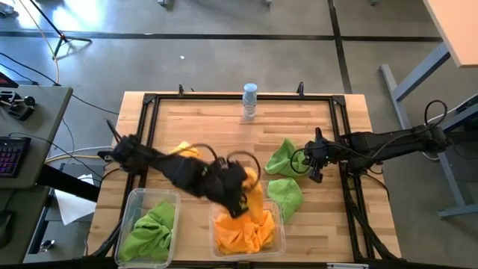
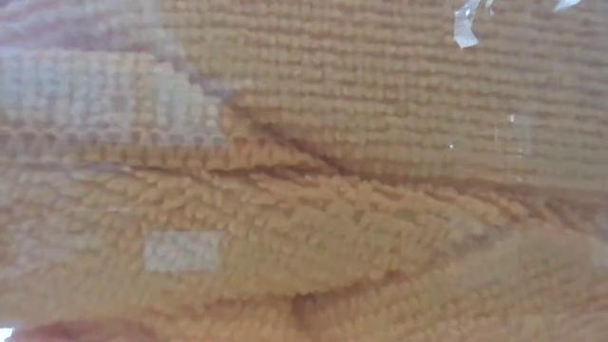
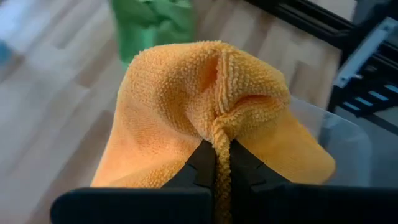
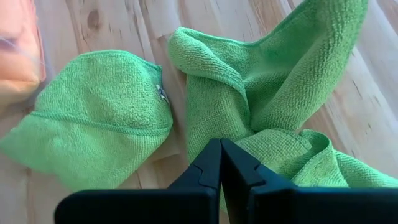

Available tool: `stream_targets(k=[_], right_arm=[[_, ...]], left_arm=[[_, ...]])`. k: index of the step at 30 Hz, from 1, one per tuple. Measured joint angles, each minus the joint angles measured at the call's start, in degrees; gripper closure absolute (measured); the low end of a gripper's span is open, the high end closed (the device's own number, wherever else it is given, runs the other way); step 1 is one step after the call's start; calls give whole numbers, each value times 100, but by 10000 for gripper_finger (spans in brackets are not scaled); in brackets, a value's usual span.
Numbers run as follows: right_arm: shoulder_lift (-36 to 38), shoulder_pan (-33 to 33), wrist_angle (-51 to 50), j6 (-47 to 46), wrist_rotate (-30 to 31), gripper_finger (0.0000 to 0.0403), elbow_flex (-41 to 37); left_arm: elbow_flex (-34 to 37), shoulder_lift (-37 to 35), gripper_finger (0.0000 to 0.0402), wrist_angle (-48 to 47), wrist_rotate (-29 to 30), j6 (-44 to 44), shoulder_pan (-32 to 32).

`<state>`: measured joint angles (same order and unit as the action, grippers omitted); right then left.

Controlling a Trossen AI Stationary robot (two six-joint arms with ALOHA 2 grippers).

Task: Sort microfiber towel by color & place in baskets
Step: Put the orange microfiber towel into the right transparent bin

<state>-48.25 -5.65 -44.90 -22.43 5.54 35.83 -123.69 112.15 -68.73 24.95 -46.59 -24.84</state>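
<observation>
Meanwhile, the left gripper [image 3: 222, 163] pinches an orange towel [image 3: 205, 106] at lower centre, above the wider basket [image 1: 278, 237]. Right gripper [image 4: 221, 163], right of centre, is closed and empty above a green towel [image 4: 273, 93].

- Low view: packed edge to edge with fuzzy orange microfiber towel [image 2: 313, 199], hiding the table and both arms.
- High view, centre: left gripper [image 1: 237, 196] motion-blurred, fingers indistinct.
- Green cloth [image 3: 152, 25] blurred, cut off at top.

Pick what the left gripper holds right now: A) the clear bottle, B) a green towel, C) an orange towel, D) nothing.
C: in the left wrist view the left gripper pinches a fold of an orange towel, and the high view shows that arm over the basket of orange cloths.
</observation>
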Motion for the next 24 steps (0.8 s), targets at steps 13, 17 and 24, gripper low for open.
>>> stream_targets(k=[13,17,24], right_arm=[[2,0,15,-308,1,402,0],[2,0,10,-439,2,402,0],[0,0,4,-472,2,402,0]], left_arm=[[-1029,1264,401,738,-57,-779,-776],[-1029,1408,401,468,-190,-1716,-840],[-1026,1943,401,71,-688,-3998,-744]])
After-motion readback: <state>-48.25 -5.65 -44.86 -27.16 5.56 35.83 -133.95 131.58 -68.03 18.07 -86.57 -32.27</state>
